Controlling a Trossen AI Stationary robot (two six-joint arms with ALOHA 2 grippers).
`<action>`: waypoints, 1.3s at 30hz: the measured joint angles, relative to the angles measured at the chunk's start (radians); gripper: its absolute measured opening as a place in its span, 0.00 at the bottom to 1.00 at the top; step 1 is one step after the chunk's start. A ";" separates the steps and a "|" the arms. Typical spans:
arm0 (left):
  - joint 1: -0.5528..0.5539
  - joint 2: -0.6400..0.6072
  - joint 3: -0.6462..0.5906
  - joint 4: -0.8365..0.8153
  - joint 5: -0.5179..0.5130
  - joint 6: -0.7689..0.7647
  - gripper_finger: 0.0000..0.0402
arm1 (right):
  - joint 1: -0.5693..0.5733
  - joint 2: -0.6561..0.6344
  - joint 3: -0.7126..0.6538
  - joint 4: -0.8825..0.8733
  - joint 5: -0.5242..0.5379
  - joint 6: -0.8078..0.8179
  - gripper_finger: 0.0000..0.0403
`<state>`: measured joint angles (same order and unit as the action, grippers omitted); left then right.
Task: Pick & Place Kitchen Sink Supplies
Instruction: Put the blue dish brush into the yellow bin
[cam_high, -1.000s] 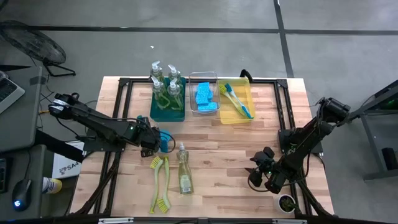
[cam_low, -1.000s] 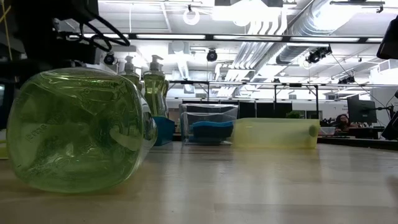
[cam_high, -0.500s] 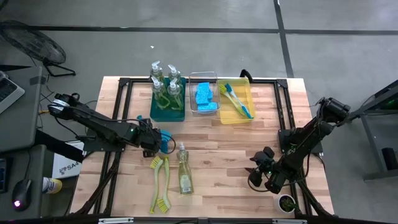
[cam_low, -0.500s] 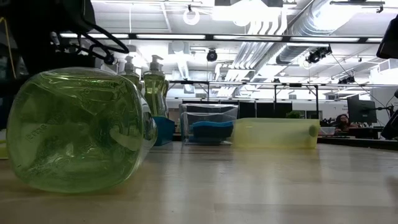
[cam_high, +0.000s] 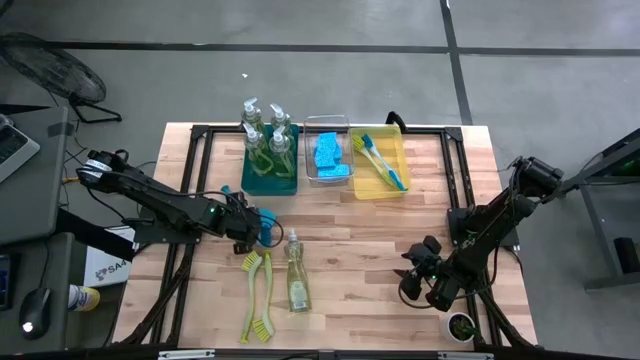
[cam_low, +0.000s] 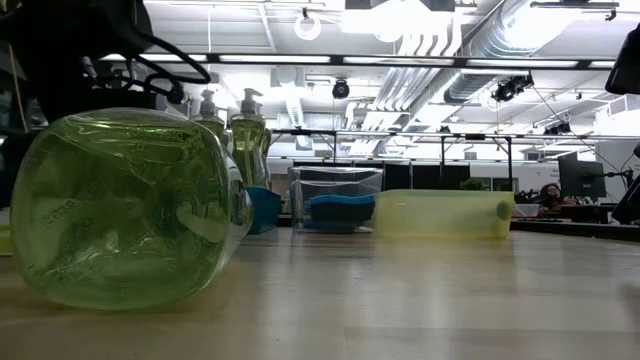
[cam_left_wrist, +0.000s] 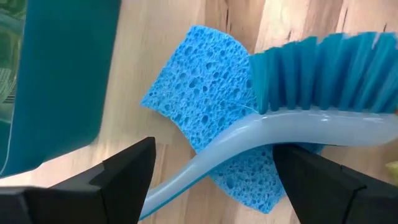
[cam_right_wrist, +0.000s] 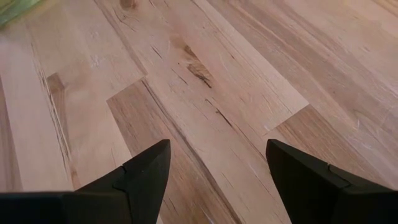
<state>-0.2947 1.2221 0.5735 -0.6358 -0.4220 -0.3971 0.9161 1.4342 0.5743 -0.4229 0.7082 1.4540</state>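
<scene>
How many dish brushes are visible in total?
5: one blue and one yellow-green brush in the yellow bin, two yellow-green brushes lying on the table, one blue brush over a sponge at the left gripper.

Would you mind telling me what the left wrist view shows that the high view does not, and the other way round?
Only the left wrist view shows the blue brush lying handle-first across the blue sponge, between the left hand's open fingers. Only the high view shows the right hand open over bare wood, the loose soap bottle, two yellow-green brushes, and the clear bin and yellow bin. Both show the left hand, the wooden table and the teal bin.
</scene>
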 joint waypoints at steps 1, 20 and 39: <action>0.000 0.000 0.000 0.003 0.001 0.000 0.78 | 0.000 0.000 0.000 0.000 0.000 0.000 0.64; 0.000 0.000 0.000 0.045 0.046 0.000 0.32 | 0.000 0.000 0.000 0.003 0.000 0.000 0.64; 0.000 0.103 0.003 0.109 0.005 0.053 0.30 | 0.000 0.000 0.000 0.003 -0.006 0.000 0.64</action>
<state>-0.2951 1.3247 0.5762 -0.5264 -0.4172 -0.3439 0.9165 1.4345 0.5743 -0.4194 0.7017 1.4540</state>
